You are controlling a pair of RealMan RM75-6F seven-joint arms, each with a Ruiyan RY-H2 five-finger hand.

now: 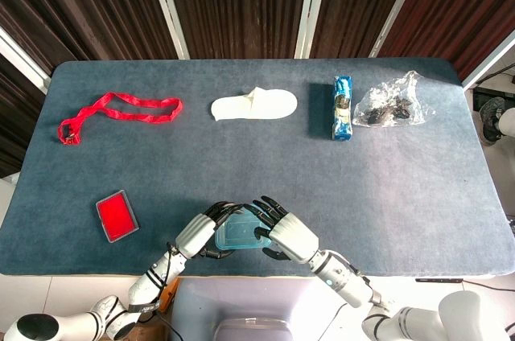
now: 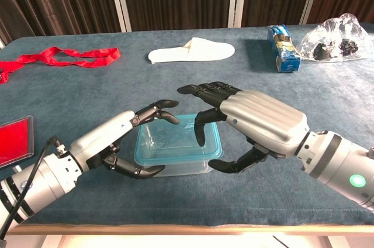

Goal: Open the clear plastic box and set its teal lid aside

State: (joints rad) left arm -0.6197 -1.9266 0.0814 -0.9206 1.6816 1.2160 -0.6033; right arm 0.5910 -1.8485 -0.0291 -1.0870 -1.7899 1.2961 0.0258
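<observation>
**Two hands bracket the lidded box at the table's near edge**

Because the teal lid [image 2: 175,141] is still seated on the clear plastic box [image 2: 181,167], the whole effort sits at the near middle of the blue table [image 1: 418,196], while everything else lies out of the way. Furthest left, the red ribbon [image 1: 121,112] trails along the far side, and the red card [image 1: 117,215] lies nearer, well apart from the box.

The left hand [image 2: 125,143] comes next. Its fingers [image 2: 158,110] arch over the box's left end and its thumb curls under near the front corner, spread wide as a cradle; from these views I cannot tell whether it presses the box or only frames it. My reading is that it is there to steady the base.

The right hand [image 2: 257,122] reaches from the other side, fingers hooked down onto the lid's right portion, the thumb swung low near the front right corner. That looks like a pinch forming on the rim to peel the lid up, though firm contact is not certain.

Along the far side, the white slipper [image 1: 254,105], blue packet [image 1: 343,107] and clear bag [image 1: 391,103] leave open cloth right of the box for the lid.
</observation>
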